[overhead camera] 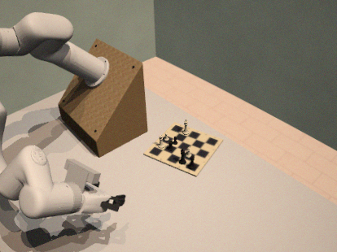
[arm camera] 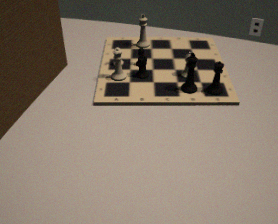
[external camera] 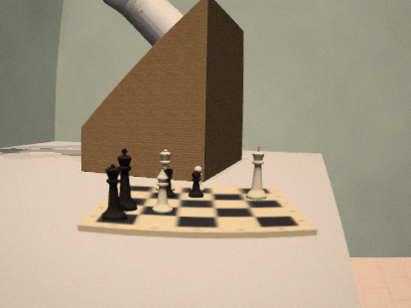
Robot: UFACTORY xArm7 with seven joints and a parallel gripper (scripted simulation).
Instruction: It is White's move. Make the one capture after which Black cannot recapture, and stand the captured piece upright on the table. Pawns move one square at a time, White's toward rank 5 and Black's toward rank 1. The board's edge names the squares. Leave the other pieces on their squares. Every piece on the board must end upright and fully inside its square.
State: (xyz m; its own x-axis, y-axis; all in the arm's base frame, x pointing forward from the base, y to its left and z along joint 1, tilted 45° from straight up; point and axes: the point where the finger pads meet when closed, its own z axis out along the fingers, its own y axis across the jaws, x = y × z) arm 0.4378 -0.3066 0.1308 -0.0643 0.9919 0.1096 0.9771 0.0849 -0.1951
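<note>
Top view: my tool [overhead camera: 115,202] sits low in the lower left of the frame, fingers spread wide and released, grasping nothing, well apart from the board [overhead camera: 212,149] at centre right. The arm [overhead camera: 38,187] folds behind the tool at the left edge. A brown wedge [overhead camera: 110,104] stands on the tabletop [overhead camera: 228,210] between arm and board, upper left of centre.

Wrist view: the board lies in the upper half of the frame, square to me. I see a white king [arm camera: 143,31] at the far edge, a white piece [arm camera: 118,64] at the left with a black piece [arm camera: 142,62] just beside it, and two black pieces, one [arm camera: 190,73] right of centre and one [arm camera: 218,76] nearer the right edge. All stand upright on the board. A small white piece partly hidden behind the right-of-centre black one I cannot identify.

Exterior view: a black pawn [external camera: 196,185] stands mid-board, wedge behind.
</note>
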